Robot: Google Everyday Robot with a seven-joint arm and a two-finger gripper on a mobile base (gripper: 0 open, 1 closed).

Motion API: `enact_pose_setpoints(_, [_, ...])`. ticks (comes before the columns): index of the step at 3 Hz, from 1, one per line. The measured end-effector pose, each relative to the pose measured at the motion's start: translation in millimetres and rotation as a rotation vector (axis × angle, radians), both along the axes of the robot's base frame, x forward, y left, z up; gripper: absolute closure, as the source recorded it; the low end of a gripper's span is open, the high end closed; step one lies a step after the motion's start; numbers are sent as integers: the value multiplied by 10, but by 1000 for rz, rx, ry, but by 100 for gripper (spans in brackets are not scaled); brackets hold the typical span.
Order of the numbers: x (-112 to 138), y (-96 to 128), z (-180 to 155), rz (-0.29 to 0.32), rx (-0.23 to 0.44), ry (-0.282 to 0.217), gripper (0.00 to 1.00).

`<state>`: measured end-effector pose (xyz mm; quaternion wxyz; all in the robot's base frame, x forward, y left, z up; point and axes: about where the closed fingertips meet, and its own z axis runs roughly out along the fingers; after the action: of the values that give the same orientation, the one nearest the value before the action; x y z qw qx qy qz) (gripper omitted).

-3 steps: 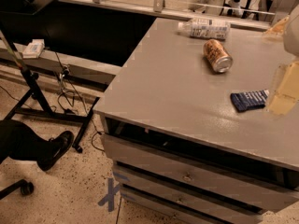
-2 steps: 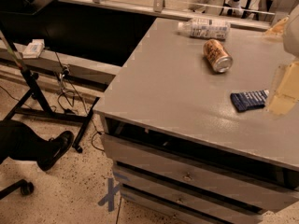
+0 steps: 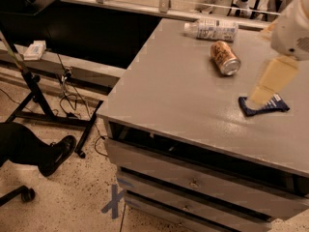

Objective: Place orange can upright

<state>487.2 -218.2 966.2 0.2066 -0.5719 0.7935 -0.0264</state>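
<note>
The orange can (image 3: 225, 58) lies on its side on the grey table (image 3: 183, 91), its shiny silver end facing the front right. My gripper (image 3: 259, 95) hangs at the right edge of the view. Its pale yellow finger (image 3: 271, 79) points down and left, with the tip high above the table, hiding part of the flat dark blue packet (image 3: 276, 106). The gripper is to the right of the can and nearer the table's front, apart from the can. It holds nothing that I can see.
A clear plastic bottle (image 3: 211, 29) with a white label lies on its side behind the can, near the table's far edge. Drawers (image 3: 193, 182) sit under the table front. A person's leg and black shoe (image 3: 53, 153) and a black stand (image 3: 34, 88) are on the floor to the left.
My gripper has moved a little to the left and now overlaps the blue packet. The can, bottle and packet have not moved.
</note>
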Motion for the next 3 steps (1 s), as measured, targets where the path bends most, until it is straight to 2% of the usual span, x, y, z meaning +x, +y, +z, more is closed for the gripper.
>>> enact_pose_setpoints(2, [1158, -138, -116, -342, 104, -103, 0])
enact_pose_setpoints(3, [1602, -105, -192, -488, 142, -98, 0])
